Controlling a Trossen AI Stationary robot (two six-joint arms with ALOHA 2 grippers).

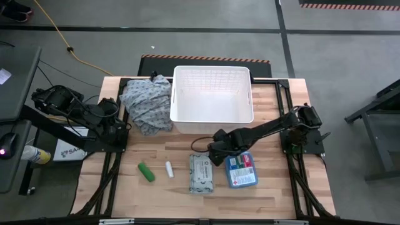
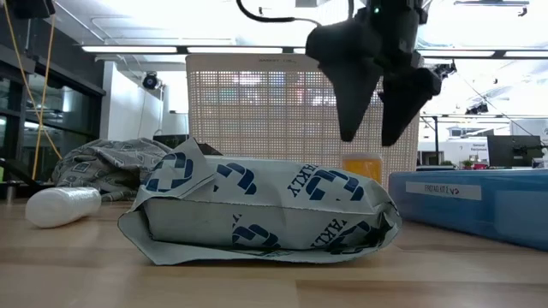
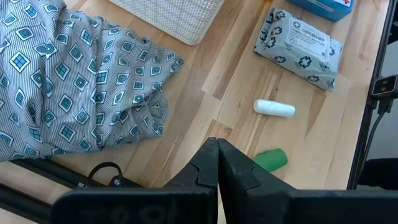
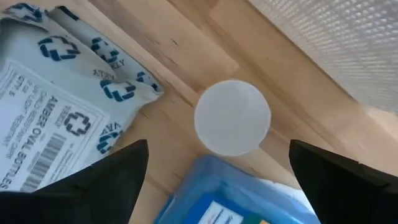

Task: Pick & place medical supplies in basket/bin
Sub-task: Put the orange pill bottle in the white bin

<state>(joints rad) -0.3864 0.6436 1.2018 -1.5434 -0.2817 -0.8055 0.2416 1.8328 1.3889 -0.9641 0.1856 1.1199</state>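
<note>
My right gripper [image 4: 224, 180] is open, pointing down above the orange bottle, whose white cap [image 4: 232, 117] shows between the fingers; in the low view the gripper [image 2: 377, 128] hangs just over the bottle [image 2: 361, 167] without touching it. The bottle stands upright on the table between the grey-white pack of bottles and the blue box [image 1: 242, 170]. A white tube [image 1: 169, 169] and a green tube [image 1: 145, 172] lie left of the pack. The white basket [image 1: 212, 94] stands at the far side. My left gripper [image 3: 217, 146] is shut and waits at the table's left edge.
A grey patterned cloth heap [image 1: 147, 103] lies against the basket's left wall. The basket's near wall [image 4: 336, 43] is close behind the bottle. The pack of bottles and blue box [image 4: 230, 199] flank the bottle closely. Bare wood lies along the near edge.
</note>
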